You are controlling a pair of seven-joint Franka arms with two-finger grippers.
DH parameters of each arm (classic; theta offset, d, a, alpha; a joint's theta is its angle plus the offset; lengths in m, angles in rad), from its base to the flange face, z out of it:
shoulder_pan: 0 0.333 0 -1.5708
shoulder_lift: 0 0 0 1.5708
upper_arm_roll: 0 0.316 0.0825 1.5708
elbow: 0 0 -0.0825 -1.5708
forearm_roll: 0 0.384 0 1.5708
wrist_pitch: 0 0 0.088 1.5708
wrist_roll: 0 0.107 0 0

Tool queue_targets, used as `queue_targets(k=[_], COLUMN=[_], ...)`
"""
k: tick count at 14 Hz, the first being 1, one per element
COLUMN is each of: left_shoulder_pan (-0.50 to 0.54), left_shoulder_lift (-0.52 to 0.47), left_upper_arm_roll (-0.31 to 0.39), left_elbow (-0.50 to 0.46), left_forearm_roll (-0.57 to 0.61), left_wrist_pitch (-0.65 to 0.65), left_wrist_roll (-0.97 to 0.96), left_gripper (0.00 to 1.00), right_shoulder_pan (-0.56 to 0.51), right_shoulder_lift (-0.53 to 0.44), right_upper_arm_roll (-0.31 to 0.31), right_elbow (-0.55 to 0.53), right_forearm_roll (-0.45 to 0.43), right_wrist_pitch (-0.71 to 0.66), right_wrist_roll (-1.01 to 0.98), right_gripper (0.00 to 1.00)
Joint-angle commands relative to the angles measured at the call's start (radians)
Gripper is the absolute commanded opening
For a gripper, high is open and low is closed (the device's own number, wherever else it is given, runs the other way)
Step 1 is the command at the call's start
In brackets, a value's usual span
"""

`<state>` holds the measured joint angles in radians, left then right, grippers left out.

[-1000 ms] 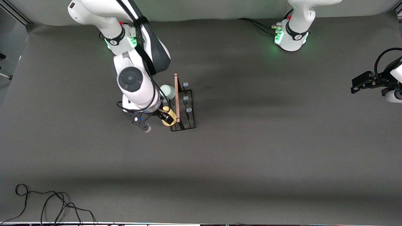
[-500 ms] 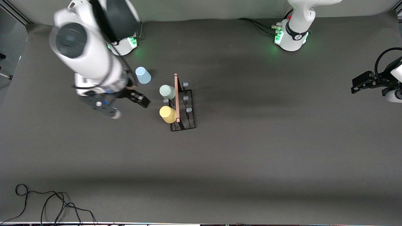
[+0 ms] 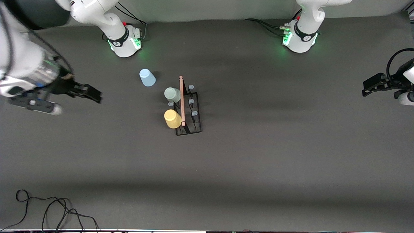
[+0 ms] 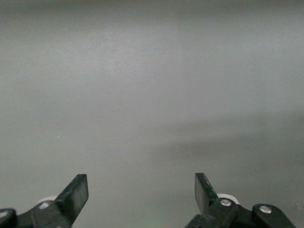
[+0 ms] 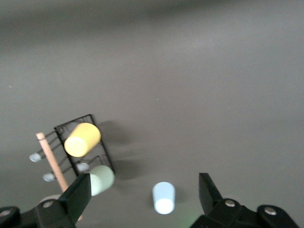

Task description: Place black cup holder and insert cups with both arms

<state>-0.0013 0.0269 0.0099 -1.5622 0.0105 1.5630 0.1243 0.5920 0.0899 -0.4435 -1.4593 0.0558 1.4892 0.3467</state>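
The black cup holder stands mid-table, its wooden handle on top. The yellow cup and the pale green cup sit on pegs on the rack's side toward the right arm's end. The light blue cup stands upside down on the table, apart from the rack. My right gripper is open and empty, over the table toward the right arm's end. Its wrist view shows its open jaws, the rack and all three cups. My left gripper waits open and empty at the left arm's end.
A loose black cable lies at the table's near corner at the right arm's end. Cables run to the left arm's base. The right arm's base stands near the light blue cup.
My right gripper let go of the yellow cup on its peg and swung away toward the right arm's end, uncovering the light blue cup. The left arm has not moved.
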Motion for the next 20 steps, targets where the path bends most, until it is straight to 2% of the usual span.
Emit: queue_targets(k=[1, 4, 5, 10, 13, 20], left_shoulder_pan=[-0.006, -0.006, -0.008, -0.008, -0.008, -0.008], left_shoulder_lift=[-0.013, -0.012, -0.012, -0.010, -0.010, -0.010], left_upper_arm_roll=[0.002, 0.002, 0.002, 0.002, 0.002, 0.002], left_elbow=[0.004, 0.001, 0.001, 0.001, 0.001, 0.001], left_forearm_roll=[0.000, 0.000, 0.000, 0.000, 0.000, 0.000], left_wrist_pitch=[-0.015, -0.014, -0.011, -0.006, -0.006, -0.006], left_wrist_roll=[0.002, 0.000, 0.000, 0.000, 0.000, -0.002], left_gripper=[1.00, 1.00, 1.00, 1.00, 1.00, 1.00], right_shoulder_pan=[-0.310, -0.596, -0.662, -0.675, -0.600, -0.594], right_shoulder_lift=[-0.067, -0.075, -0.076, -0.062, -0.053, -0.056], right_upper_arm_roll=[0.254, 0.449, 0.491, 0.462, 0.396, 0.396], right_elbow=[-0.064, -0.061, -0.061, -0.050, -0.049, -0.049], right_forearm_roll=[-0.039, -0.039, -0.039, -0.042, -0.062, -0.064], right_wrist_pitch=[0.005, -0.006, -0.004, 0.008, 0.016, 0.016], right_wrist_roll=[-0.174, -0.319, -0.349, -0.423, -0.423, -0.416], right_gripper=[1.00, 1.00, 1.00, 1.00, 1.00, 1.00])
